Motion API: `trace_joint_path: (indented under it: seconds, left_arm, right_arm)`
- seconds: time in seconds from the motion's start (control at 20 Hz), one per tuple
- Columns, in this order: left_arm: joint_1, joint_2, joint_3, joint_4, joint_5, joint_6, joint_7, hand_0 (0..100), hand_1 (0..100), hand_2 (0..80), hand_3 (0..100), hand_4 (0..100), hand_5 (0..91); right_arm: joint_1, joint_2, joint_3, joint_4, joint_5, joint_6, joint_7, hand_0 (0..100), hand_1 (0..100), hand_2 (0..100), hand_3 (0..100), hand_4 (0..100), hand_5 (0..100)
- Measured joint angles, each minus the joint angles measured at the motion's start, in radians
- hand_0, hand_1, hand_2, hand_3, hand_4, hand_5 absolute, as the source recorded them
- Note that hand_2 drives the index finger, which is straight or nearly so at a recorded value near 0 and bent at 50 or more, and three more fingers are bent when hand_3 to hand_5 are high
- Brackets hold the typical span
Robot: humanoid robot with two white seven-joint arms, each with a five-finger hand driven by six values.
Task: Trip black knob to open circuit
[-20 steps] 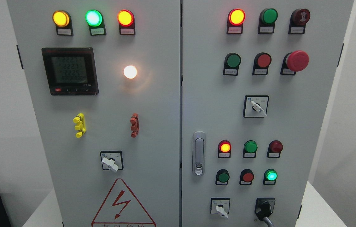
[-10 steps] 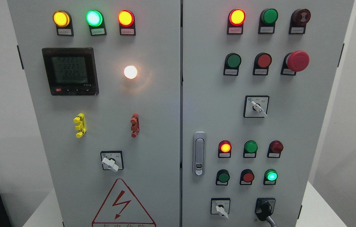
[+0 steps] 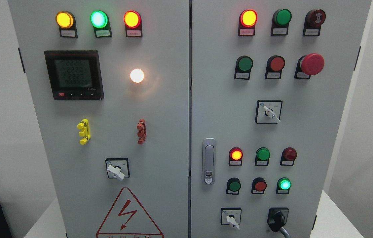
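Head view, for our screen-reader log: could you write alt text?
A grey two-door electrical cabinet fills the frame, with the black knob at the right door's lower right and no robot hand visible. Indicator lamps glow yellow, green and red above a digital meter.

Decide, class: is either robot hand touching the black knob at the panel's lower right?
Apart. The head view shows the black knob unobstructed, with no robot hand anywhere in the picture.

Your way to the black knob is open; white selector sits left, green lamp above.
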State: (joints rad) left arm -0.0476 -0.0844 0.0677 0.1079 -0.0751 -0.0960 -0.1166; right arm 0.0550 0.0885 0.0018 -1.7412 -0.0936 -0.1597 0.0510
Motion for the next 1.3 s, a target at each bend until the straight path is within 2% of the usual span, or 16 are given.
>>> trace_joint_path:
  seconds: [1.3]
  left_arm:
    - [0.000, 0.000, 0.000, 0.000, 0.000, 0.000, 0.000, 12, 39, 0.0, 0, 0, 0.0]
  right_arm:
    - [0.000, -0.007, -0.002, 0.003, 0.000, 0.002, -0.001, 0, 4, 9, 100, 100, 99]
